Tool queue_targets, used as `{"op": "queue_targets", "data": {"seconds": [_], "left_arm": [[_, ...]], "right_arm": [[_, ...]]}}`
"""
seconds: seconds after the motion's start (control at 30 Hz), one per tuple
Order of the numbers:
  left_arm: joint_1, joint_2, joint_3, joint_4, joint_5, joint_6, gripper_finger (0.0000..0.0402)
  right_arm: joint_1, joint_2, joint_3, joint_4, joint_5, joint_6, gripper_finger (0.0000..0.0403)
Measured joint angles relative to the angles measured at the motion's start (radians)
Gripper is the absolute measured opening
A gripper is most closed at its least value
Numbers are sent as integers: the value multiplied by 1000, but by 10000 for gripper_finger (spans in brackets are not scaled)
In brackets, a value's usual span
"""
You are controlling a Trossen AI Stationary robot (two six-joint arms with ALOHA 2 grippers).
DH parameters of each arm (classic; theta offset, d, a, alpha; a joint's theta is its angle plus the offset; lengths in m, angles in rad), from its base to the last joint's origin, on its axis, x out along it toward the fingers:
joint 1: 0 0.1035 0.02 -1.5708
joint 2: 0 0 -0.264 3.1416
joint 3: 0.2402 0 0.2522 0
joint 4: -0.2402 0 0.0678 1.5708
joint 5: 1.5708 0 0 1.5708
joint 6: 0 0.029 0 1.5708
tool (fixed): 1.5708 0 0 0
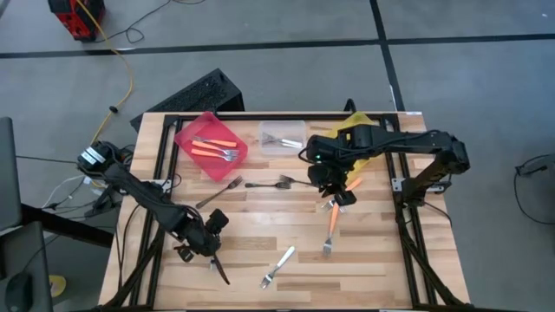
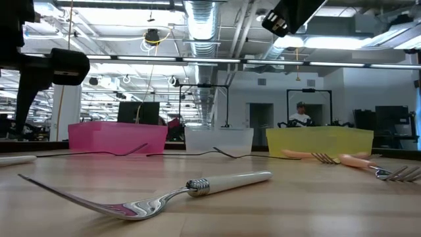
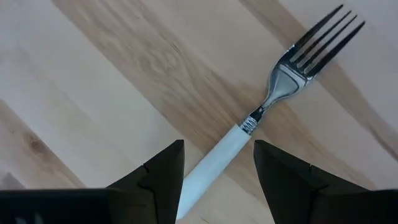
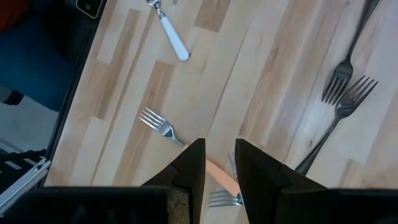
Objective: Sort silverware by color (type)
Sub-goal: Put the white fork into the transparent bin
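I see the white-handled fork (image 3: 249,134) lying flat on the wooden table (image 1: 260,234) near its front edge, silver tines and neck, a pale handle joined by a small ribbed collar. My left end effector (image 3: 217,171) hangs low over it, fingers about half open, the handle's end running between them untouched.

My right end effector (image 4: 219,163) sits above the table's right half, fingers parted narrowly with an orange-handled fork (image 4: 180,144) lying on the table below the gap; I cannot tell whether they touch it. A second orange-handled fork (image 1: 331,230) lies just in front.

Two dark forks (image 1: 277,183) lie mid-table, heads nearly meeting. Along the back stand the red bin (image 1: 185,137) with orange forks inside, the clear bin (image 1: 265,143) and the yellow bin (image 1: 357,119), the last largely covered by the right arm.
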Motion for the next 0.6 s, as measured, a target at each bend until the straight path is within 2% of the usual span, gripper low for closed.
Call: {"op": "queue_targets", "data": {"seconds": [0.6], "left_arm": [[7, 73, 0, -14, -6, 146, 180]], "right_arm": [[4, 0, 0, 8, 0, -2, 113]]}}
